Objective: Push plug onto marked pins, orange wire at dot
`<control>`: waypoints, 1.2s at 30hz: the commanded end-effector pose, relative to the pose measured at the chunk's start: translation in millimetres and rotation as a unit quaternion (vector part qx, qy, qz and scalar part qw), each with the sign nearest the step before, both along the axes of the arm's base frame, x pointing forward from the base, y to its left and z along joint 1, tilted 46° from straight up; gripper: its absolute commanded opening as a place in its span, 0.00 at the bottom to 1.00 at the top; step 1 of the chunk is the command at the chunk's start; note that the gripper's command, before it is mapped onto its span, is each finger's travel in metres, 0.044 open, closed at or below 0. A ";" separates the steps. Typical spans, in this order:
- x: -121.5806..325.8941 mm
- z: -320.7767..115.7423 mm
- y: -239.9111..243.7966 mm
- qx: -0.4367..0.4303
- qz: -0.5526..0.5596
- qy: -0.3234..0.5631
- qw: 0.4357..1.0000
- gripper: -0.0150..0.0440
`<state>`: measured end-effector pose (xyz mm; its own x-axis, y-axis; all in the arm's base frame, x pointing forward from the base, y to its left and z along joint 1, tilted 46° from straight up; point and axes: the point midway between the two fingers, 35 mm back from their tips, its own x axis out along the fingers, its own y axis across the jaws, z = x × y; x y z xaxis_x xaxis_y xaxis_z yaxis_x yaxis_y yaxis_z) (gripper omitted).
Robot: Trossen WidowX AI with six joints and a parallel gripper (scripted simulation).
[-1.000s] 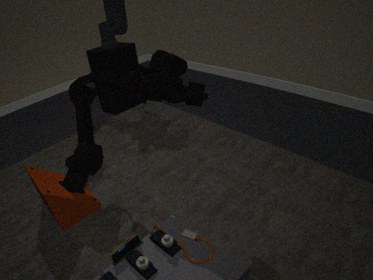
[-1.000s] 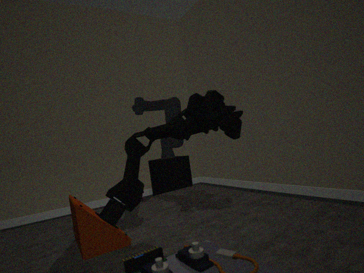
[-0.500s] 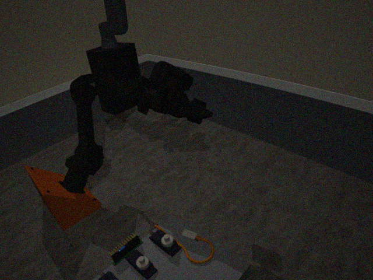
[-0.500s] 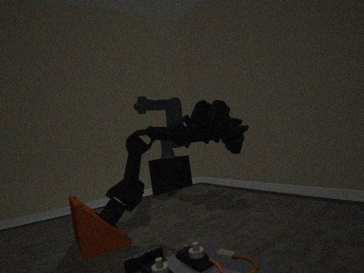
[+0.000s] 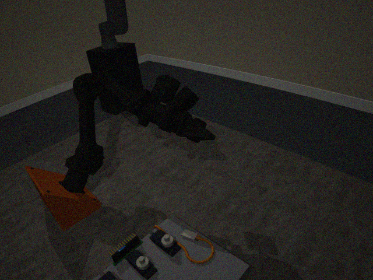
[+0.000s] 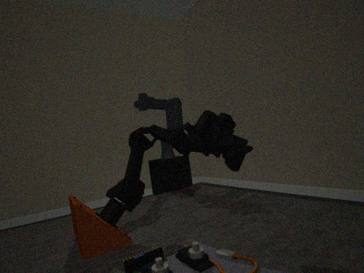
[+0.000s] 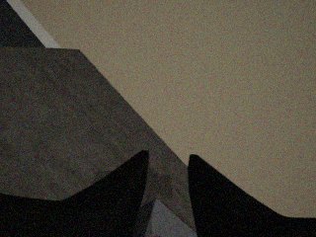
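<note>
My gripper (image 5: 213, 137) (image 7: 168, 159) is partly open, its black fingers apart with nothing between them. It hangs in the air beyond the light grey holder (image 5: 221, 266) (image 7: 168, 224). The pale flat plug (image 5: 189, 234) (image 6: 225, 253) lies at the holder's far side, beside a dark servo (image 5: 172, 249) (image 6: 201, 265) with a white horn. Its orange lead (image 5: 213, 250) (image 6: 251, 260) curves in a loop. The pin row (image 5: 130, 238) stands out from a black strip at the holder's left, with a blue band (image 5: 121, 248) (image 6: 139, 256) on some pins. The dot and plug holes cannot be made out.
A second servo (image 5: 148, 272) with a white horn (image 5: 142, 262) (image 6: 159, 265) sits near the pin strip. My arm rises from an orange wedge base (image 5: 61, 209) (image 6: 96, 242). A dark box (image 5: 116, 61) (image 6: 170, 176) with another arm-like shape stands behind. The scene is dim.
</note>
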<state>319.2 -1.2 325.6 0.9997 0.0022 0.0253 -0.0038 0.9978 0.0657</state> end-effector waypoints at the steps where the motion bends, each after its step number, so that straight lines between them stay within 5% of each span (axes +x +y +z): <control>1: 7.7 -6.2 1.3 0.033 0.009 0.024 0.999 0.45; 19: 39.5 -38.3 0.4 0.234 0.013 0.156 0.959 0.45; 36: 60.0 -70.7 -2.5 0.424 -0.029 0.271 0.864 0.45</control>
<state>375.5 -2.7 257.6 0.8803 0.1469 -0.4511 0.2593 0.6472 0.7169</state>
